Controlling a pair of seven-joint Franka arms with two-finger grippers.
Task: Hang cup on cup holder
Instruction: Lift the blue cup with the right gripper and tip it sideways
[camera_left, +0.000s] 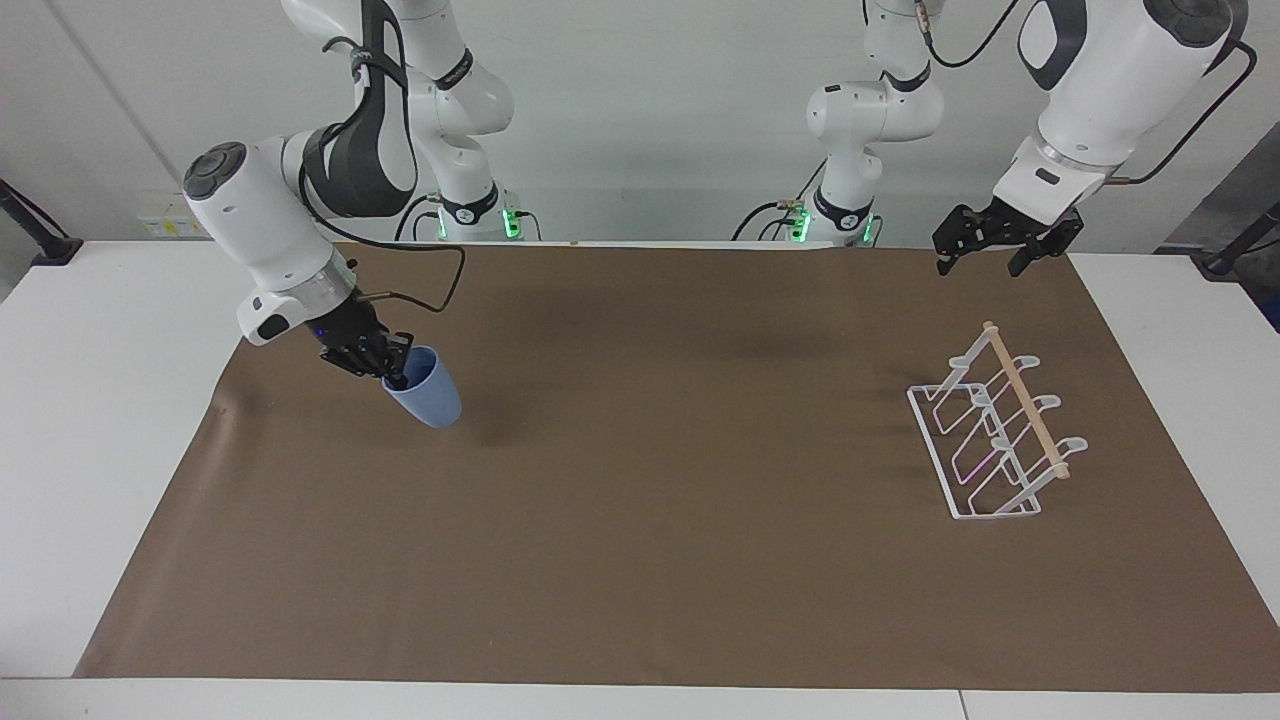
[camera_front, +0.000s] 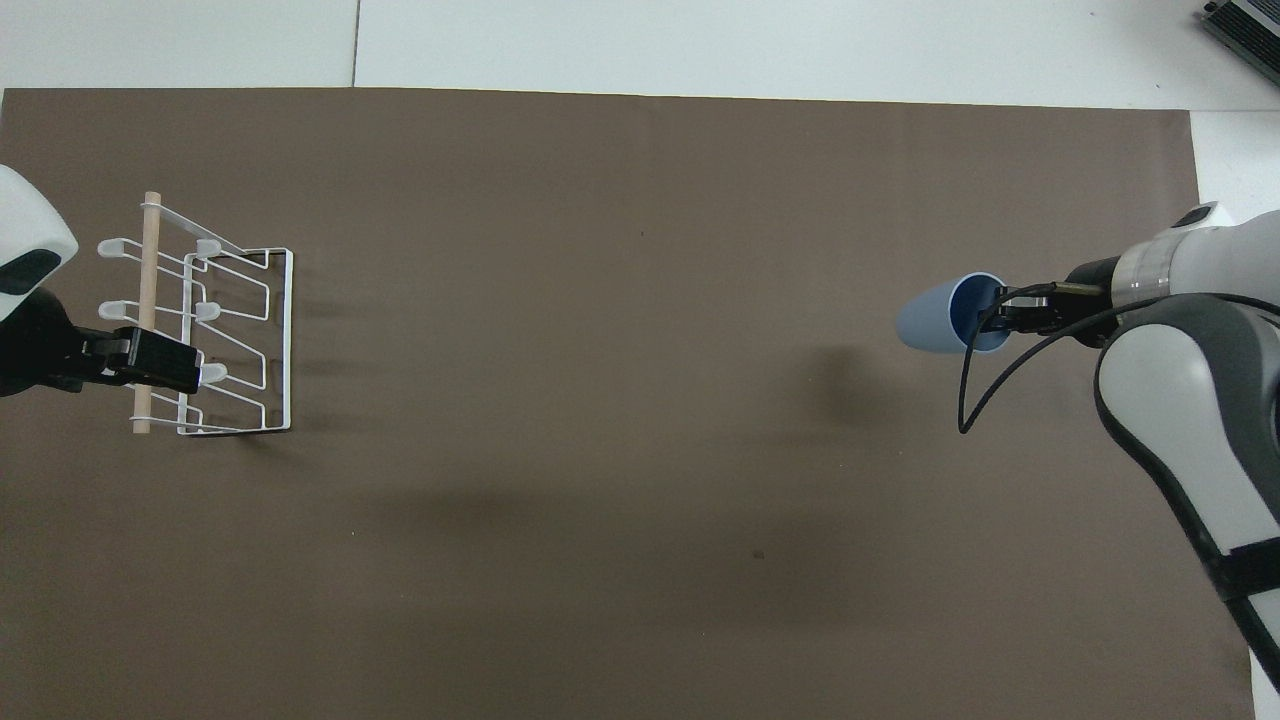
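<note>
The light-blue cup (camera_left: 430, 398) (camera_front: 928, 320) hangs tilted a little above the brown mat at the right arm's end of the table, its base pointing toward the middle. My right gripper (camera_left: 392, 368) (camera_front: 1005, 310) is shut on the cup's rim, one finger inside the mouth. The white wire cup holder (camera_left: 1026, 402) (camera_front: 149, 280) with its wooden dowel stands on the mat at the left arm's end. My left gripper (camera_left: 980, 265) (camera_front: 165, 362) is open and holds nothing. It hangs high over the mat at the left arm's end, apart from the holder, which it partly covers from above.
The brown mat (camera_left: 650, 520) (camera_front: 600, 300) covers most of the white table (camera_left: 90, 400). A black cable (camera_front: 965, 400) loops down from the right wrist beside the cup. Nothing else lies on the mat between the cup and the holder.
</note>
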